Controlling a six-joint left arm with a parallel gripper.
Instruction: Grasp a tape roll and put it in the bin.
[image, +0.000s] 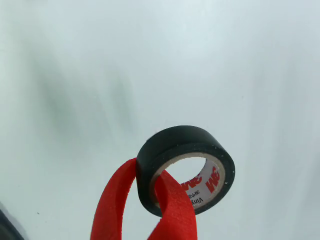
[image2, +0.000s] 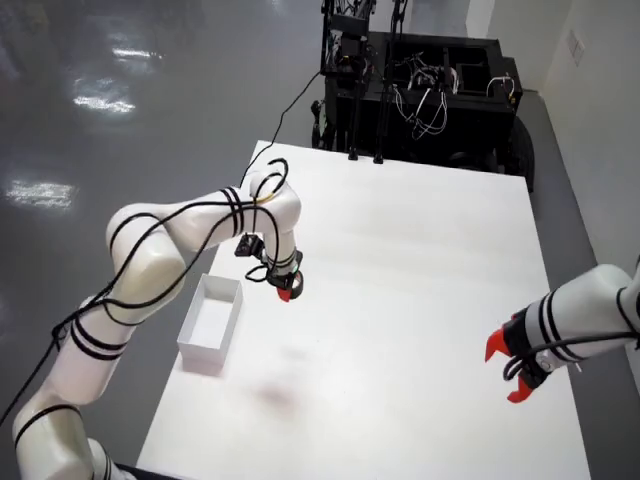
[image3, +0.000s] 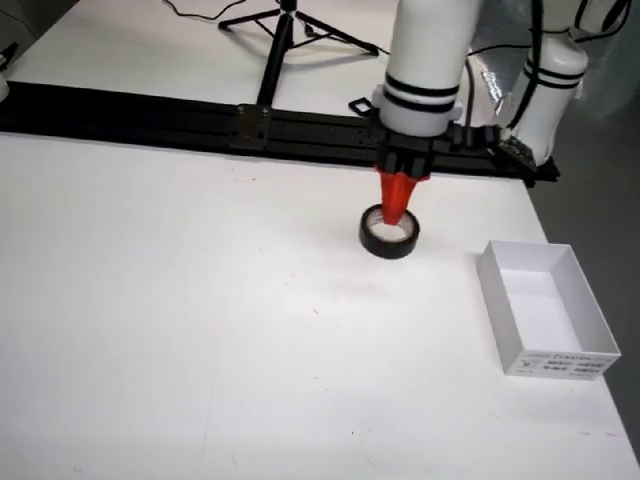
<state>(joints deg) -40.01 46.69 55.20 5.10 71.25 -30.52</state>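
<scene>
red tool (image: 150, 200) fingers pinch the black tape roll's (image: 186, 167) wall, beside the white bin (image3: 545, 305).

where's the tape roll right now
In the side view, the black tape roll hangs from the red hand, one finger through its hole, over the white table, left of the white bin.

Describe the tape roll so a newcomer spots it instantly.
Above the white table, look just left of the open white bin in the side view, beneath the white arm's red gripper. The tape roll is a small black ring with a white printed core, one red jaw through its hole.
</scene>
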